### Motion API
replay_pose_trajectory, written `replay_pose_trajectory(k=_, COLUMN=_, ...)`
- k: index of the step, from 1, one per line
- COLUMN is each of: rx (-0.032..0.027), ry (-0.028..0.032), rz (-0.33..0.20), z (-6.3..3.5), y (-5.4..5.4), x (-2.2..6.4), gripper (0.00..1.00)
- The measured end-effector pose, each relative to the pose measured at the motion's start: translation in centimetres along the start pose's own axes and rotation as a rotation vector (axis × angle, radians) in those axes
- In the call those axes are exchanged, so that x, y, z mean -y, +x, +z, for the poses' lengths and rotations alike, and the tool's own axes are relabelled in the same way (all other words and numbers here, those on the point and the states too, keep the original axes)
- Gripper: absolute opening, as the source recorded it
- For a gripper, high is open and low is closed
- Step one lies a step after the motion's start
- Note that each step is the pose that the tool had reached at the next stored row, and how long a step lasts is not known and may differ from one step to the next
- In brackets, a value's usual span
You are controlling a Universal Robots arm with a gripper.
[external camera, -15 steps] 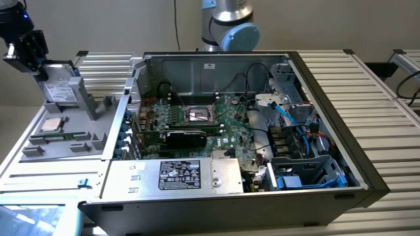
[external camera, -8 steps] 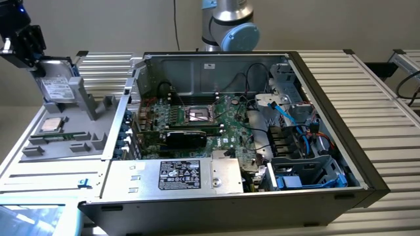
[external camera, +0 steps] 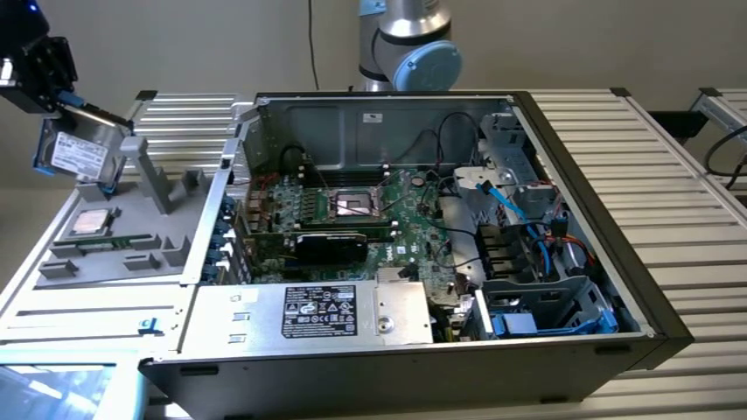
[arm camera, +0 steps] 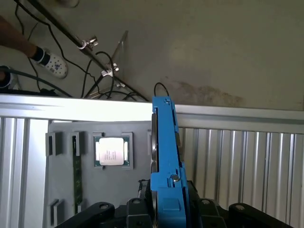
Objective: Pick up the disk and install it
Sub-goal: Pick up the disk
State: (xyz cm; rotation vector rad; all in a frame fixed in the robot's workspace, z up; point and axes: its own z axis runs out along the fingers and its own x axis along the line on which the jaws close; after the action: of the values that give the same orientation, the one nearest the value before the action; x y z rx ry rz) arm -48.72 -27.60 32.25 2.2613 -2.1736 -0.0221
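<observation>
Gripping the disk (external camera: 80, 150) in the claw (external camera: 61, 107), fingers closed partway onto its two sides, with nothing else in the grip. Raised at the exterior view's far left, over the grey parts tray (external camera: 129, 249) and close beside one of its upright posts; no telling whether touching that post. Tilted, white label face turned toward the exterior camera. Well apart from the open computer case (external camera: 386, 114) lying on the desk (external camera: 688, 166) to the exterior view's right of the tray, with the robot arm (external camera: 408, 48) on its far side and the labelled power-supply box (external camera: 321, 312) along its near edge.

From the wrist, seen edge-on instead: blue carrier frame (arm camera: 166, 142) running out from between the claw's dark parts, a thin line of silver metal just beside it, label face hidden. On the tray under the claw, the small square CPU chip (arm camera: 112, 151) seated in its recess; in the exterior view, found just beneath the disk. Past the desk's edge, from the wrist: bare floor (arm camera: 213, 47), black cables (arm camera: 102, 78) and a patterned shoe (arm camera: 53, 65).
</observation>
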Motion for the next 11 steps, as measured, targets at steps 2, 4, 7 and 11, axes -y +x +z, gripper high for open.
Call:
replay_pose_trajectory(k=2, rx=0.0001, ry=0.0000, rz=0.000, z=-0.32, y=0.0, x=0.00, gripper=0.39)
replay_pose_trajectory(k=4, rx=0.0000, ry=0.0000, rz=0.000, z=-0.73, y=0.0, x=0.00, gripper=0.39)
replay_pose_trajectory(k=7, rx=0.0000, ry=0.0001, rz=0.000, z=-1.49, y=0.0, x=0.07, gripper=0.39)
replay_pose_trajectory(k=11, rx=0.0000, ry=0.0001, rz=0.000, z=-2.38, y=0.0, x=0.19, gripper=0.39)
